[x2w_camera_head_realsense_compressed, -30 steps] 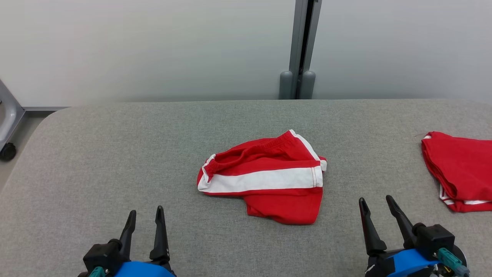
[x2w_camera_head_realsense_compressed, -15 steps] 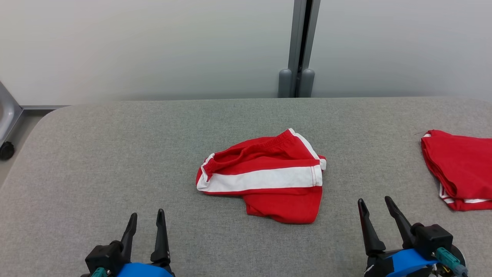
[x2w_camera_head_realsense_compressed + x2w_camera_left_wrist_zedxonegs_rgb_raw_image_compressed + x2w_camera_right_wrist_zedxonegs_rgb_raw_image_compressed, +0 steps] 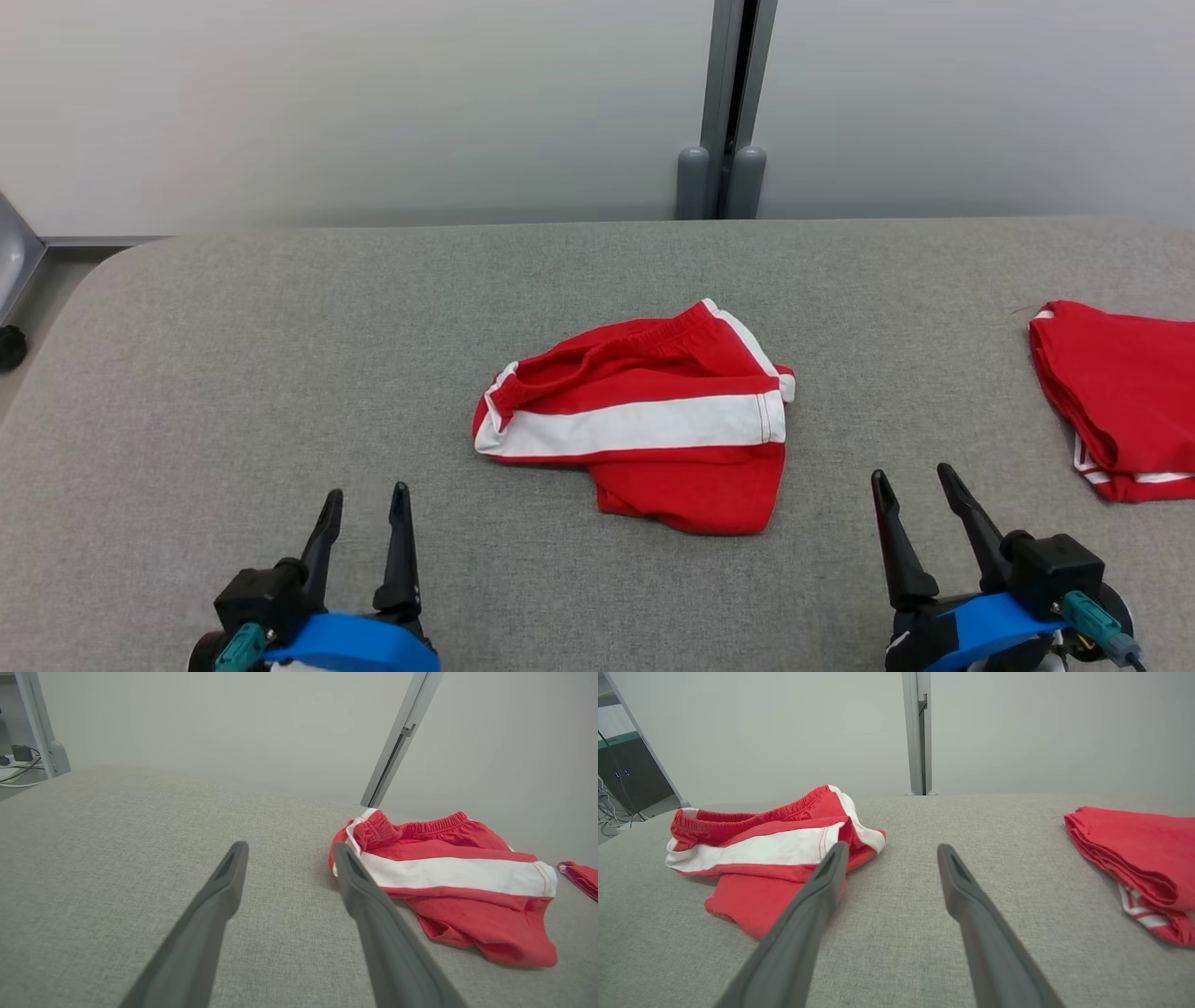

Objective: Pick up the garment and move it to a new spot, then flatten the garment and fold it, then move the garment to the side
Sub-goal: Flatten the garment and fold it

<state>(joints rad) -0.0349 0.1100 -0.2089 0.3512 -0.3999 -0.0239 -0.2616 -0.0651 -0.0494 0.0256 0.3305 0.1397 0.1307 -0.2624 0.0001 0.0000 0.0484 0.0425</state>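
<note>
Now left gripper (image 3: pixel 367 490) and right gripper (image 3: pixel 910 471) point forward, fingers apart, both short of garment (image 3: pixel 644 420).

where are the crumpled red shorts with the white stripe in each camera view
Head view: the shorts lie mid-picture on the grey table.
Left wrist view: the shorts sit right of centre.
Right wrist view: the shorts sit on the left side.
Shared landmark: the grey post behind the table, rising just beyond the shorts.
</note>
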